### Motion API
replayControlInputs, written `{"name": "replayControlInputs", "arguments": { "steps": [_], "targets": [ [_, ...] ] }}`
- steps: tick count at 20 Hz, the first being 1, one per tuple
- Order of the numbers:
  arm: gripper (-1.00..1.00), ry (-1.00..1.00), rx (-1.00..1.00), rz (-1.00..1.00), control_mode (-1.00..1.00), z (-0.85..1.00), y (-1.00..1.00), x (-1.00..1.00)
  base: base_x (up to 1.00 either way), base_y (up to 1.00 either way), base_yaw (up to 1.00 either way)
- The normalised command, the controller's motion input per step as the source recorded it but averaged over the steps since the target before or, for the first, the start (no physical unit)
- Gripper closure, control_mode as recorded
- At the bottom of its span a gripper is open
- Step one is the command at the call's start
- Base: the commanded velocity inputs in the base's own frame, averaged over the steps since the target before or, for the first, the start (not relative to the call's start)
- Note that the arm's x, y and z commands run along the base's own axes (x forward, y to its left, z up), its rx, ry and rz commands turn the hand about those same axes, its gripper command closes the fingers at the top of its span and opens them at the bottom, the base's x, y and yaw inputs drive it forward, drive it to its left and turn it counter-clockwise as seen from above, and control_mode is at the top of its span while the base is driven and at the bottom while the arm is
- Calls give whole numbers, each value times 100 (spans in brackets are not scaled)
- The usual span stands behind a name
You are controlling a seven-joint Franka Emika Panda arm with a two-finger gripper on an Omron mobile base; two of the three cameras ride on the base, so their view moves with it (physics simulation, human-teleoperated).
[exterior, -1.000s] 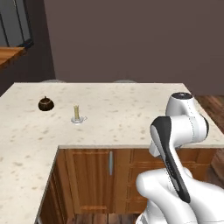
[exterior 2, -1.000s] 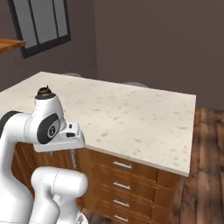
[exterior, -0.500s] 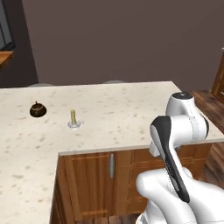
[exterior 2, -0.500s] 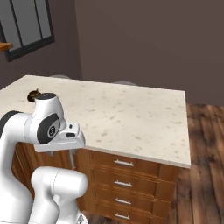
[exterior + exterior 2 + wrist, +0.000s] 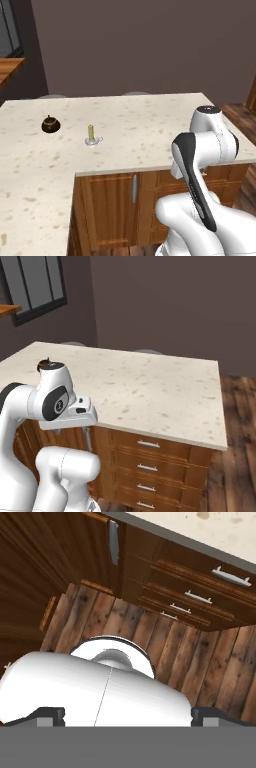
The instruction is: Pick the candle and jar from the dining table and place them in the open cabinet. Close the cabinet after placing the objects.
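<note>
The thin pale-yellow candle (image 5: pixel 91 132) on its small round grey disc stands upright on the cream speckled stone dining table (image 5: pixel 150 125), left of centre. The squat dark brown lidded jar (image 5: pixel 50 124) sits just left of it, apart. From the right base camera the arm hides all but the jar's top (image 5: pixel 46 362). The hand camera faces wooden floor planks (image 5: pixel 165 637) and silver-handled drawers (image 5: pixel 200 587); the gripper's (image 5: pixel 128 717) dark finger tips (image 5: pixel 47 714) stand wide apart, holding nothing.

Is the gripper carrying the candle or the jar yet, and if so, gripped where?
Nothing is held. The gripper is open and points down at the wood floor. The candle and the jar both stand on the dining table.
</note>
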Motion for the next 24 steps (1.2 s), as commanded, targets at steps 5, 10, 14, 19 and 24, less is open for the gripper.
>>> {"name": "replayControlInputs", "arguments": {
  "steps": [5, 10, 14, 19, 24],
  "targets": [
    [-100, 0, 0, 0, 100, 0, 0, 0, 0, 18, 16],
    [-100, 0, 0, 0, 100, 0, 0, 0, 0, 17, 20],
    [-100, 0, 0, 0, 100, 0, 0, 0, 0, 18, 16],
    [-100, 0, 0, 0, 100, 0, 0, 0, 3, 26, 10],
    [-100, 0, 0, 0, 100, 0, 0, 0, 8, 30, 8]
  ]
}}
